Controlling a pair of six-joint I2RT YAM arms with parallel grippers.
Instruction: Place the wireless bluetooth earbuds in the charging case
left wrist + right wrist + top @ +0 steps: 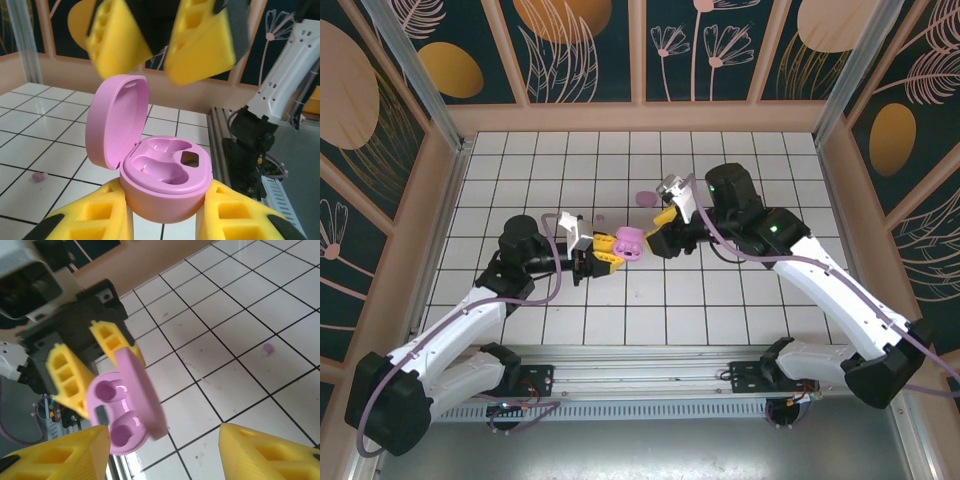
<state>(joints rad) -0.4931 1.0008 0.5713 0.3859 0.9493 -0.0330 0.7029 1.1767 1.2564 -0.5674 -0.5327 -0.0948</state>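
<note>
Mid-bench, above the white tiles, the left hand [603, 252] is clenched on the pink charging case [630, 242]. It grips the base from both sides, and the lid is swung open on the side away from the arm bases. The case is carried clear of the bench [720, 300], its open mouth turned toward the right hand [658, 230], which faces it at close range. That hand's yellow fingers [270, 450] are spread apart with nothing between them. Seen from the right wrist, both wells of the case face the hand squarely; they look empty, though blur leaves that unsure.

Just beyond the left hand a tiny pink-purple earbud [601, 215] lies loose on a tile. It is too small for its long axis to be read. It sits closer to the left hand, but that hand is occupied, so the fetching likely falls to the free right hand, which would have to reach across and past the case's raised lid. A larger pink oval [643, 197] rests further out, apart from the bud and not to be mistaken for it.

Open tiles surround both pieces. The wooden far wall [640, 118] stands well back, leaving room for a descent from above.
</note>
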